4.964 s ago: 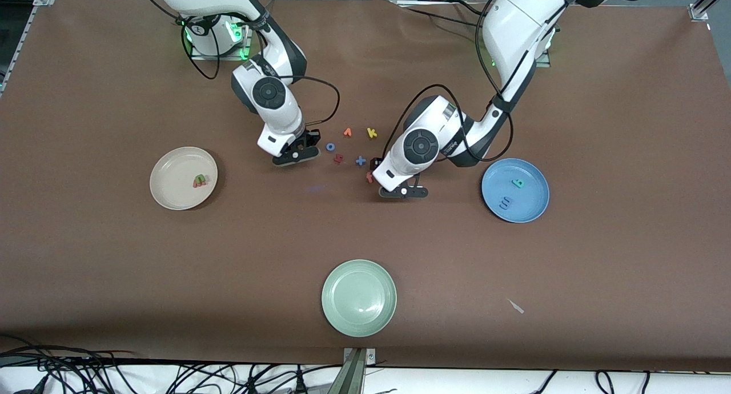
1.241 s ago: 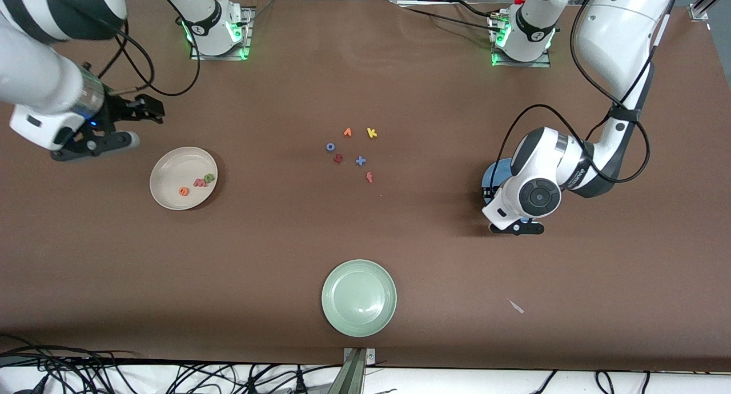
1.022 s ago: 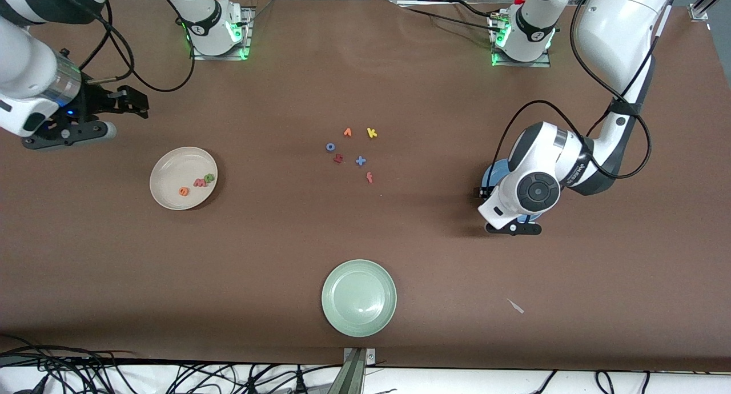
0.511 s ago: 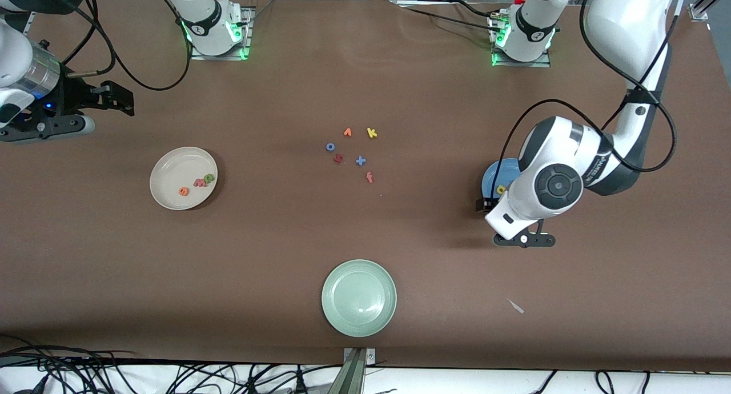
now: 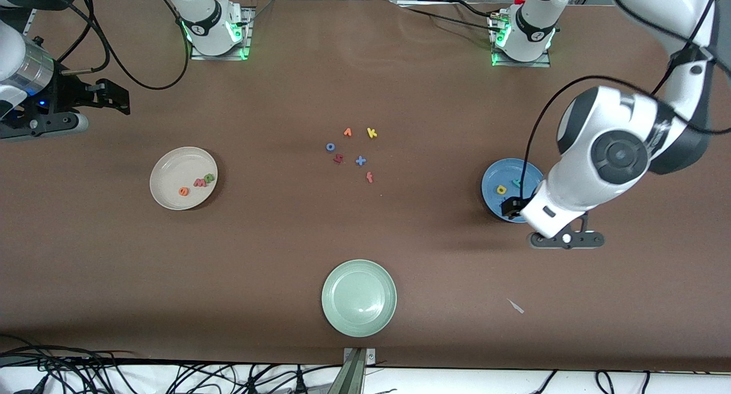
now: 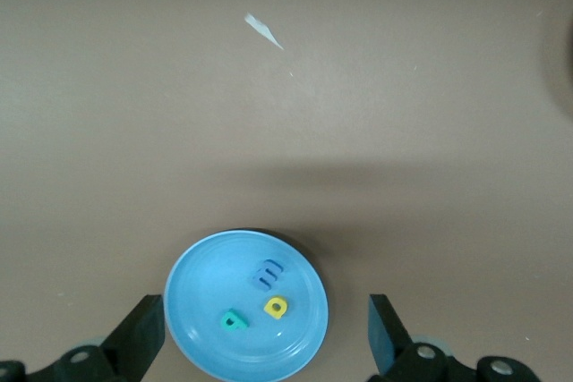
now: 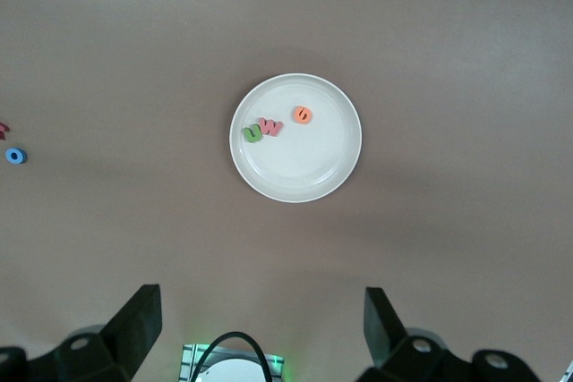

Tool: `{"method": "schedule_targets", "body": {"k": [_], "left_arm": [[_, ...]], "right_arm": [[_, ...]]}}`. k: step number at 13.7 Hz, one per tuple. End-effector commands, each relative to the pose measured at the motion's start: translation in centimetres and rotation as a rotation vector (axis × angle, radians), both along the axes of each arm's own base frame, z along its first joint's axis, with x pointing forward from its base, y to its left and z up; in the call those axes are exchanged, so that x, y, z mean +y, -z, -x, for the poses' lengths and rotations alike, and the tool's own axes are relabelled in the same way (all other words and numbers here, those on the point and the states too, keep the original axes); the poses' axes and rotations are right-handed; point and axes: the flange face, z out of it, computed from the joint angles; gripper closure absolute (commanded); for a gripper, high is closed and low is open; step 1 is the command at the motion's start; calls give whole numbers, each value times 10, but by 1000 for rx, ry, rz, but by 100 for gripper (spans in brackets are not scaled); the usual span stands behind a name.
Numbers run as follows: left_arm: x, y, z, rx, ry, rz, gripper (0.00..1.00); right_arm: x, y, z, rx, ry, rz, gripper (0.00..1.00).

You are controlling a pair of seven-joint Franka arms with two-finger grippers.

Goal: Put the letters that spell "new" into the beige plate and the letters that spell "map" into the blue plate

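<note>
The brown matte bench [image 5: 400, 257] carries three round, shallow, raised-rim plates. The beige plate [image 5: 171, 197] at the right arm's end holds the green n [image 5: 209, 177], salmon-pink w [image 5: 199, 183] and orange e [image 5: 183, 191] in a slanted row. The blue plate [image 5: 492, 180] holds the yellow p [image 5: 501, 189], teal a [image 6: 234, 320] and blue m [image 6: 268, 271]. The left pincer [image 6: 267, 339] hangs spread over it; the right pincer [image 7: 261, 333] hangs spread, empty, over bare bench.
</note>
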Motion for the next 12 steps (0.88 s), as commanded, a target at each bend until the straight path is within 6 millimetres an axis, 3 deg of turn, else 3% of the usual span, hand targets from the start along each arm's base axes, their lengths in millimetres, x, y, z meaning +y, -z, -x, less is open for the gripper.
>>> {"method": "schedule_targets", "body": {"k": [1, 3, 6, 10, 12], "left_arm": [[30, -51, 27, 14, 31, 16, 0], [60, -85, 40, 13, -14, 35, 0], [84, -127, 59, -46, -3, 47, 0], [123, -126, 99, -51, 66, 54, 0], [128, -127, 103, -58, 60, 54, 0]], "right_arm": [[1, -7, 4, -13, 13, -12, 0], [1, -7, 4, -13, 13, -12, 0], [0, -7, 4, -13, 14, -12, 0], [-9, -5, 3, -9, 34, -11, 0], [-5, -3, 2, -5, 27, -12, 0]]}}
